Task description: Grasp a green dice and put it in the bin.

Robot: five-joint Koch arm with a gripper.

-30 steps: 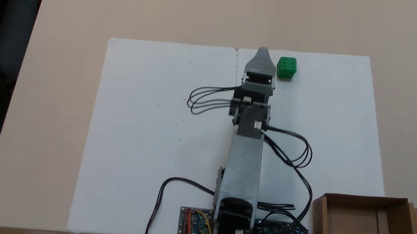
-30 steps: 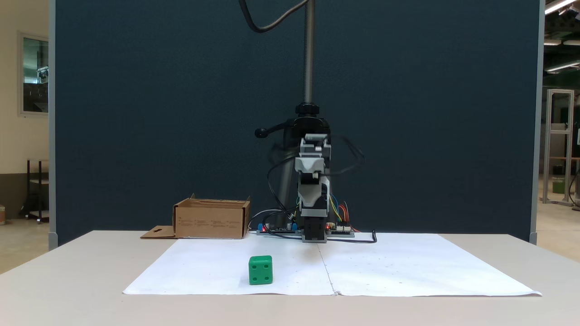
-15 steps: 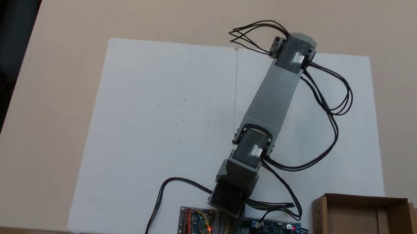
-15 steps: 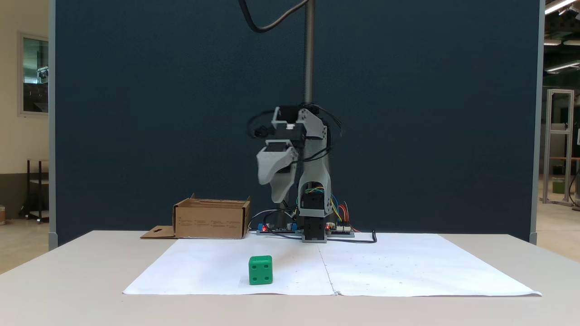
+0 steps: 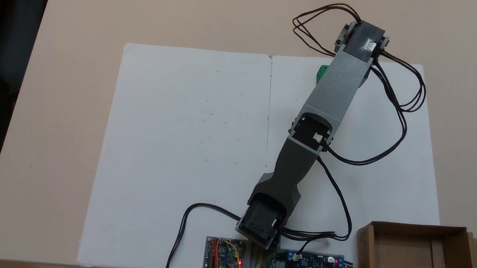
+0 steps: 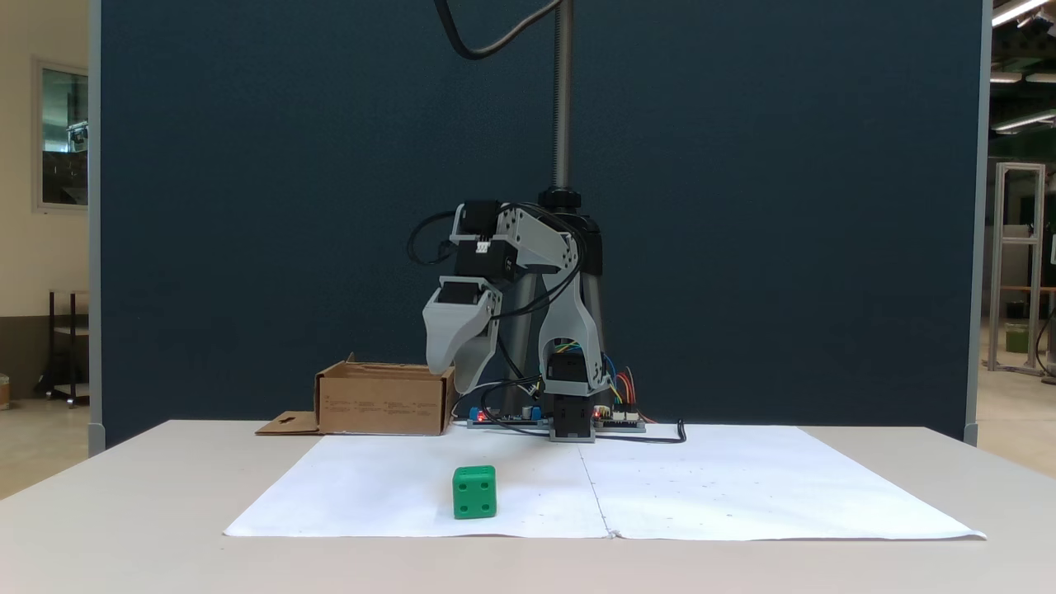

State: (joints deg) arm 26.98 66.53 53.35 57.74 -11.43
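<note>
Presently the hand (image 6: 459, 375) hangs above the desk (image 6: 124, 528), jaws slightly parted, holding nothing. Dice (image 6: 474, 492) sits on the paper (image 5: 186, 147) near its far edge; bin (image 5: 413, 263) occupies the desk's near corner.

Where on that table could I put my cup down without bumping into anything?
The white paper, seen from above, is bare left of its centre crease. It gets crowded along the near edge by the circuit boards, around the arm above the green dice, and by the bin.
</note>
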